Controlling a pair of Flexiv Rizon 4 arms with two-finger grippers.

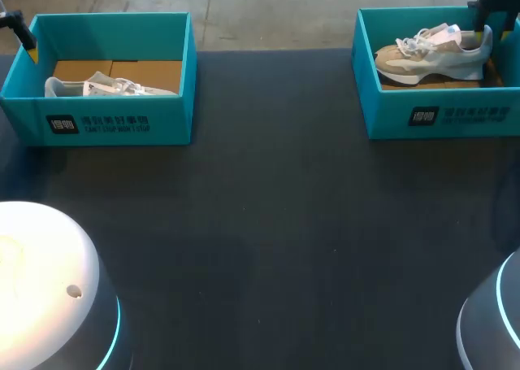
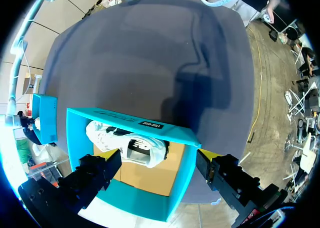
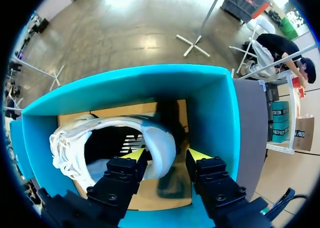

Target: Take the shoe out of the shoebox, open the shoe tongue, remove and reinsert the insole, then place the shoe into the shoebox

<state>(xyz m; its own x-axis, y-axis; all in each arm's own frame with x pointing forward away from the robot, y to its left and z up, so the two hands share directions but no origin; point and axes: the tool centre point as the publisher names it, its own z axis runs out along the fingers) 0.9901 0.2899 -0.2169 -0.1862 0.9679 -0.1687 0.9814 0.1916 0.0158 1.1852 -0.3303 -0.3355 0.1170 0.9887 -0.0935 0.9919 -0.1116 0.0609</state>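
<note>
A beige and white shoe (image 1: 431,57) lies in the right teal shoebox (image 1: 439,118) with its heel toward the right. My right gripper (image 1: 479,20) hangs over that heel. In the right wrist view its fingers straddle the shoe's heel (image 3: 161,145), one inside the shoe's mouth and one behind the heel. A dark gap shows at the outer fingertip (image 3: 200,155), so the right gripper (image 3: 167,155) is open. My left gripper (image 2: 157,168) is wide open above the left teal shoebox (image 2: 135,125), holding nothing. A white shoe (image 2: 127,145) lies inside that box.
The left shoebox (image 1: 97,122) with its white shoe (image 1: 106,85) stands at the back left of the dark table (image 1: 268,224). The rounded arm bases (image 1: 41,289) fill the near corners.
</note>
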